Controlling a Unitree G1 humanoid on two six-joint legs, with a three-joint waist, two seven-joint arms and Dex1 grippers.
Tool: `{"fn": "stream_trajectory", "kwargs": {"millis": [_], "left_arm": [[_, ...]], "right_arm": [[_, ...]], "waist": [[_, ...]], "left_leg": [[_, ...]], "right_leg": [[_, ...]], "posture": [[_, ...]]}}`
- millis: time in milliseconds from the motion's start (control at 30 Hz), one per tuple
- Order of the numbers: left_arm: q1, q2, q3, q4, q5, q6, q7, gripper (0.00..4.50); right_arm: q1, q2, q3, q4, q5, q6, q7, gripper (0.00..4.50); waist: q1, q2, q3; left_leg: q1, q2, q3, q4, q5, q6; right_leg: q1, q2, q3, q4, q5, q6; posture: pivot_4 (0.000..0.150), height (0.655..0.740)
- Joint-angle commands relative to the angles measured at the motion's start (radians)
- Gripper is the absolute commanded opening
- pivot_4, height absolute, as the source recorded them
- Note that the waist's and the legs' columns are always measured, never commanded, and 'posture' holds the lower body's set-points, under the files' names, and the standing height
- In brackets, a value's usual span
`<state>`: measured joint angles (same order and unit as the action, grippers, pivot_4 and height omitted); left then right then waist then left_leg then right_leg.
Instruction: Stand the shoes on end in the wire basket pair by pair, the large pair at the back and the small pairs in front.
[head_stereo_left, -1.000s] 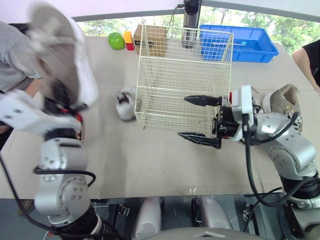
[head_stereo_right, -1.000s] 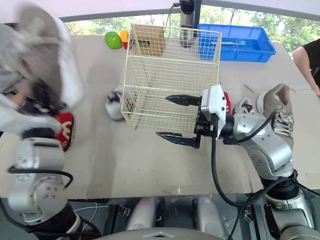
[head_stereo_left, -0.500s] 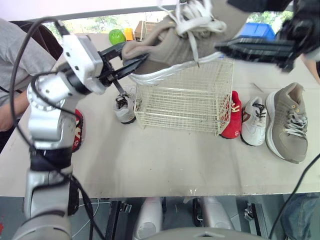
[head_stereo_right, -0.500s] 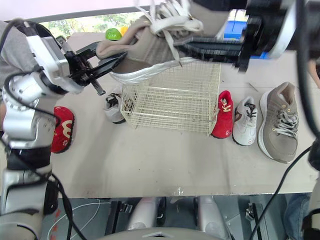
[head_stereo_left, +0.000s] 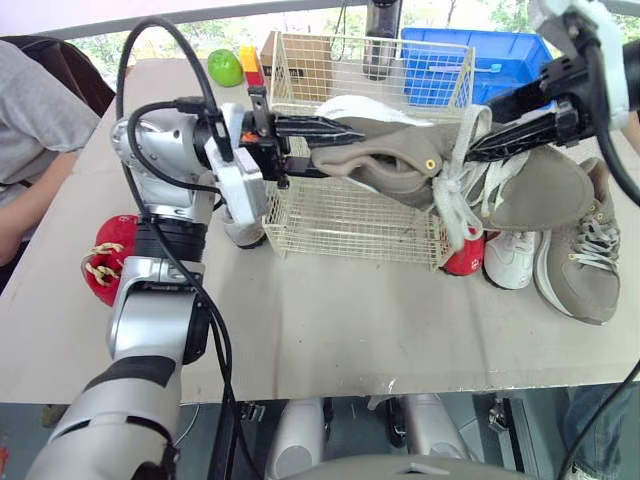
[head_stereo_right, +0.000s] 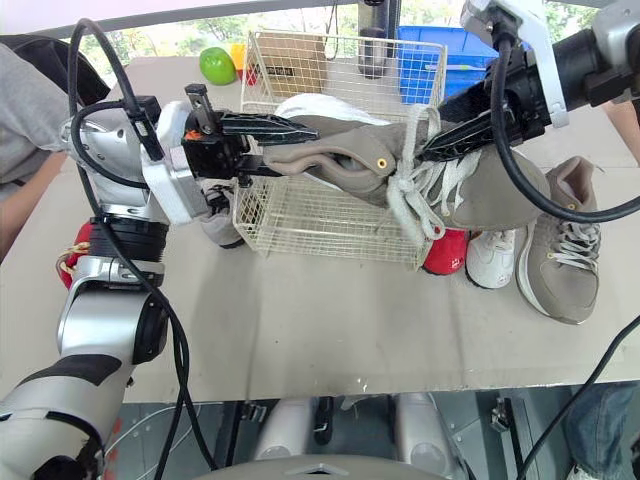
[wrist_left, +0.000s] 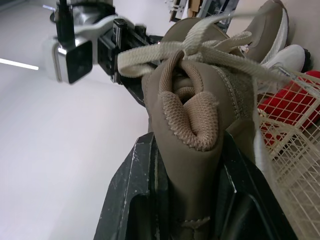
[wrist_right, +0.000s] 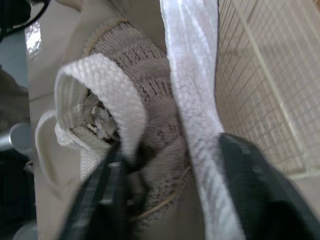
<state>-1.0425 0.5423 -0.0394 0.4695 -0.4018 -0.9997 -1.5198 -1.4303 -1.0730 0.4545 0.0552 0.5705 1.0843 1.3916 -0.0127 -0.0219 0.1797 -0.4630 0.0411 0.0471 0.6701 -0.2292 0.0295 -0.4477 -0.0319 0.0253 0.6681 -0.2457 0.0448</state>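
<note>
With left fingers (head_stereo_left: 300, 125) clamping its heel and right fingers (head_stereo_left: 510, 144) closing on its laced front, I'd upend the large tan shoe (head_stereo_left: 400, 165) slowly at the back of the wire basket (head_stereo_left: 350, 215).

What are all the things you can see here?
Wire basket: one, cream, mid-table.
Held shoe: one, tan, over the basket.
Big shoe: one, tan, table's right end.
White shoes: two, right of basket, left of basket.
Red shoes: two, far left, right of basket.
Ball: one, green, back.
Bin: one, blue, back right.
Box: one, brown, behind basket.
Person's sleeve: one, grey, left edge.
Left gripper, right gripper: black, left shut on held shoe, right closing on it.
</note>
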Motion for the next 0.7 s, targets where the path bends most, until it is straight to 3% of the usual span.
{"fn": "stream_trajectory", "kwargs": {"millis": [33, 100, 133, 167, 233, 300, 333, 433, 567, 700], "left_arm": [[-0.058, 0.018, 0.054, -0.008, -0.087, -0.05, 0.03, 0.72], [-0.055, 0.04, 0.054, -0.018, -0.116, 0.042, 0.022, 0.72], [-0.046, 0.05, 0.069, -0.039, -0.143, 0.19, 0.081, 0.72], [-0.027, 0.067, 0.076, -0.082, -0.19, 0.389, 0.147, 1.7], [0.038, 0.147, 0.07, -0.201, -0.348, 0.889, 0.289, 2.6], [0.096, 0.235, 0.148, -0.299, -0.745, 1.416, 0.581, 3.54], [0.157, 0.297, 0.181, -0.353, -0.895, 1.592, 0.624, 3.81], [0.351, 0.346, 0.247, -0.529, -1.0, 1.759, 0.803, 3.81], [0.473, 0.276, 0.264, -0.704, -1.19, 1.852, 1.093, 3.81], [0.449, 0.005, 0.166, -0.793, -1.279, 1.758, 1.432, 3.81]], "right_arm": [[-0.014, 0.0, -0.021, 0.017, -0.03, 0.024, 0.056, 0.65], [-0.008, 0.022, -0.051, 0.019, -0.012, 0.061, 0.05, 0.03], [-0.002, 0.038, -0.081, 0.023, 0.006, 0.096, 0.031, 0.03], [0.004, 0.054, -0.12, 0.027, 0.028, 0.137, 0.009, 0.0], [0.013, 0.092, -0.215, 0.038, 0.071, 0.214, -0.043, 0.0], [0.019, 0.148, -0.36, 0.051, 0.111, 0.308, -0.139, 0.0], [0.023, 0.185, -0.452, 0.047, 0.132, 0.359, -0.195, 0.0], [0.045, 0.314, -0.673, -0.032, 0.141, 0.471, -0.379, 0.0], [0.059, 0.492, -0.854, -0.119, 0.156, 0.528, -0.623, 0.0], [0.18, 0.64, -0.876, -0.324, 0.196, 0.53, -0.797, 0.0]], "waist": [[0.0, 0.0, 0.0], [0.0, 0.0, 0.0], [-0.001, 0.001, 0.0], [-0.001, 0.001, 0.0], [-0.005, 0.001, 0.001], [-0.01, 0.003, 0.002], [-0.017, 0.003, 0.002], [-0.026, 0.004, 0.002], [-0.004, 0.003, 0.002], [0.026, 0.005, 0.0]], "left_leg": [[0.0, 0.0, 0.0, 0.001, 0.0, 0.0], [0.0, 0.0, -0.001, 0.002, 0.0, 0.0], [0.0, 0.0, -0.001, 0.003, 0.0, 0.0], [0.0, 0.0, -0.001, 0.004, 0.0, 0.0], [0.0, 0.001, -0.002, 0.005, 0.0, 0.0], [0.001, 0.005, -0.008, 0.006, 0.0, 0.0], [0.001, 0.005, -0.009, 0.006, 0.0, 0.0], [0.001, 0.006, -0.014, 0.005, 0.001, -0.002], [0.001, 0.004, -0.016, 0.005, 0.005, -0.008], [0.002, -0.001, -0.022, 0.006, 0.005, -0.007]], "right_leg": [[0.0, 0.0, 0.0, 0.001, 0.0, 0.0], [0.0, 0.0, 0.0, 0.003, 0.0, 0.0], [0.0, 0.0, 0.0, 0.004, 0.0, 0.0], [-0.001, 0.0, 0.0, 0.006, 0.0, 0.0], [-0.001, 0.0, -0.001, 0.008, 0.0, 0.0], [-0.001, 0.0, 0.0, 0.011, -0.001, 0.001], [-0.001, 0.0, 0.0, 0.012, -0.001, 0.001], [0.0, -0.001, -0.004, 0.012, -0.001, 0.002], [0.001, -0.002, -0.006, 0.014, -0.001, 0.002], [0.005, -0.003, -0.009, 0.014, -0.001, 0.002]], "posture": [[0.15, 0.74], [0.15, 0.74], [0.15, 0.74], [0.15, 0.74], [0.15, 0.74], [0.15, 0.74], [0.15, 0.74], [0.15, 0.74], [0.15, 0.74], [0.15, 0.74]]}}
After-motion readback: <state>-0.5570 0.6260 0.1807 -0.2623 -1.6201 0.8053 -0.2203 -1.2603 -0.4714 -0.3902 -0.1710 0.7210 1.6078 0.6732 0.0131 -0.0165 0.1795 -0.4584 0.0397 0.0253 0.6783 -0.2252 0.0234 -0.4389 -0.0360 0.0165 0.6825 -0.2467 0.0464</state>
